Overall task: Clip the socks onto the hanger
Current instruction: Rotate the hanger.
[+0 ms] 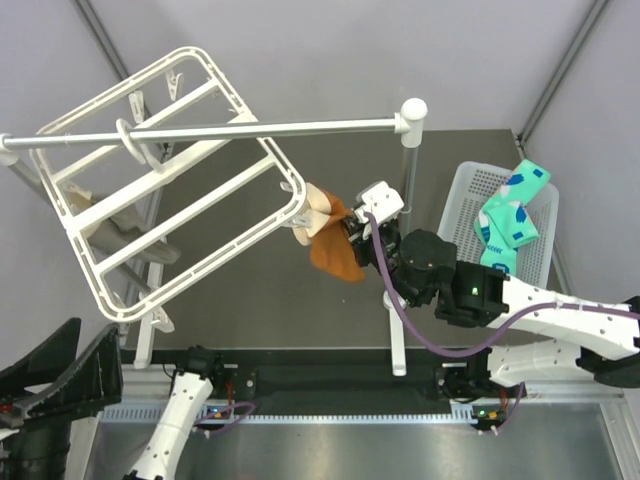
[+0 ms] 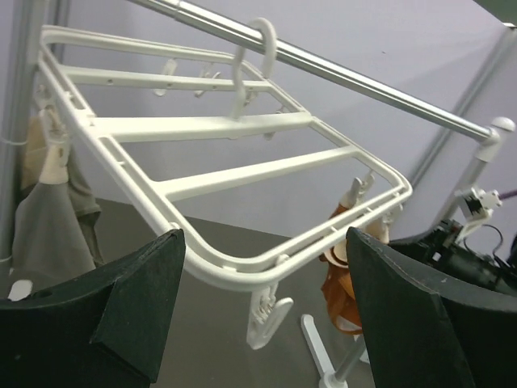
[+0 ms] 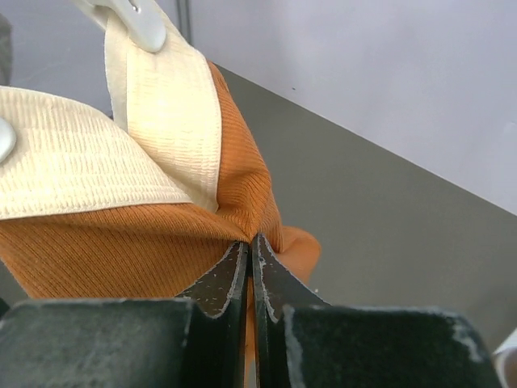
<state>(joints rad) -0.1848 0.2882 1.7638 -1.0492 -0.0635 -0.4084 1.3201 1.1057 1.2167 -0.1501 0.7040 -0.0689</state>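
The two teal socks lie together in a white basket at the far right of the worktop, well apart from the hanger. The hanger is on the left and hangs tilted by its hook from a grey rail. An orange sock with a cream ribbed cuff is clipped at the hanger's right corner. The right claw is pinched tight on this sock's orange cloth, just below the cuff. The left claw is spread wide and holds nothing. It is raised at the near left and faces the hanger's near edge from below. A grey-beige sock hangs from a clip on the hanger's left side.
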